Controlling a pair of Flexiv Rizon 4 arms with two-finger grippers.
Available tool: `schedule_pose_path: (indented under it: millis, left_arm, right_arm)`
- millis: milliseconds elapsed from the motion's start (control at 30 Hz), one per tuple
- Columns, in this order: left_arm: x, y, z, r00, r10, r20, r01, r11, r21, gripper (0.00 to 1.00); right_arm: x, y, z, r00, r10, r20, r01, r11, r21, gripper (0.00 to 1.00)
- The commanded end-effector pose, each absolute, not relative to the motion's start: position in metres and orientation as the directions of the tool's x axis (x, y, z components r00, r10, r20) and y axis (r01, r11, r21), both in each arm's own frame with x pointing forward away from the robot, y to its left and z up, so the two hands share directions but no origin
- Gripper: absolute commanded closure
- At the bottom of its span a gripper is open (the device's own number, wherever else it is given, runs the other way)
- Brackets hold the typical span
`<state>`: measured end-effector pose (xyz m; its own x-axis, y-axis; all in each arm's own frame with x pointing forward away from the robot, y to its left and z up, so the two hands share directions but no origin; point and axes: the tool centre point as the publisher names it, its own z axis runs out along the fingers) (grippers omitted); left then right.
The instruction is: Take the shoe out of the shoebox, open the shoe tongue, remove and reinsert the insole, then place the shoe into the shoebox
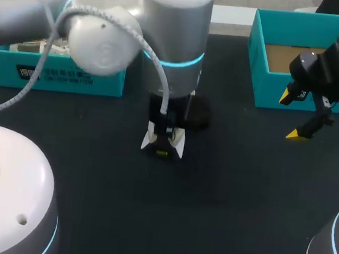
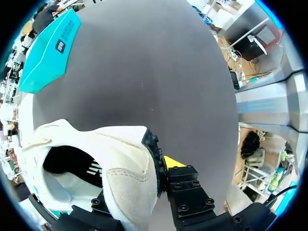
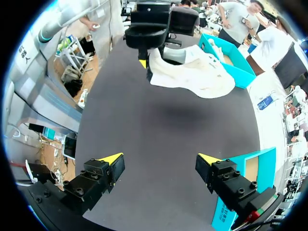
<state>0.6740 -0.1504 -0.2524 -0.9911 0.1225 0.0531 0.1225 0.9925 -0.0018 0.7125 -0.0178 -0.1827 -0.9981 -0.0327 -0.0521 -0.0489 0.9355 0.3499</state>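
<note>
L gripper (image 3: 146,62) clamped on white sneaker (image 3: 192,72), above mid table (image 1: 242,183). R gripper (image 3: 159,168) wide open, empty, by teal shoebox (image 1: 258,63).

— What is the worktop like from where you sit?
— I see a dark, matte worktop (image 1: 241,195), flat and even.
— What stands on it?
— Two teal boxes at its far side, well apart. On my right I have the open shoebox (image 1: 257,51), brown cardboard inside. On my left is the second teal box (image 1: 102,78), with clutter inside that I can't make out.
</note>
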Motion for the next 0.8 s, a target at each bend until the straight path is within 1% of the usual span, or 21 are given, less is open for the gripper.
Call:
schedule_pose_path:
  millis: [33,200,800]
  left_arm:
    - [0.683,-0.132,-0.175,-0.986,0.143,0.082,0.140,0.989,-0.041,1.00]
    - [0.675,-0.129,-0.153,-0.981,0.183,0.070,0.177,0.981,-0.077,1.00]
    - [0.675,-0.129,-0.153,-0.981,0.183,0.070,0.177,0.981,-0.077,1.00]
  right_arm:
    - [0.714,-0.017,-0.184,-0.998,-0.033,-0.050,-0.049,0.936,0.348,0.00]
    - [0.714,-0.017,-0.184,-0.998,-0.033,-0.050,-0.049,0.936,0.348,0.00]
    - [0.714,-0.017,-0.184,-0.998,-0.033,-0.050,-0.049,0.936,0.348,0.00]
